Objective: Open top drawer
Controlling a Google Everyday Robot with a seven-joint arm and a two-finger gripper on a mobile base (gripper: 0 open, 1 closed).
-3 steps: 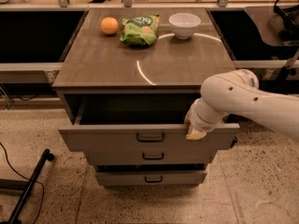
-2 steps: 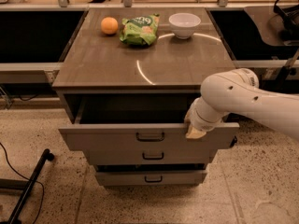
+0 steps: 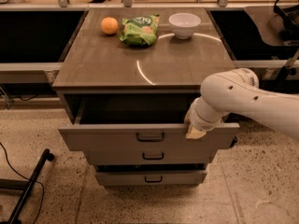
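Note:
The top drawer [image 3: 107, 137] of a grey-brown cabinet is pulled out toward me, its dark inside showing. Its small black bar handle [image 3: 150, 136] sits at the centre of the flat front. My gripper [image 3: 194, 129] is at the drawer's top front edge, to the right of the handle, at the end of the white arm [image 3: 243, 99] that comes in from the right. The arm hides the drawer's right part. The middle drawer [image 3: 153, 156] and the bottom drawer [image 3: 153, 178] below are narrower.
On the cabinet top [image 3: 140, 64] at the back lie an orange [image 3: 109, 25], a green snack bag [image 3: 139, 29] and a white bowl [image 3: 184, 24]. Dark counters flank the cabinet. A black stand leg [image 3: 28, 185] and a cable lie on the speckled floor at left.

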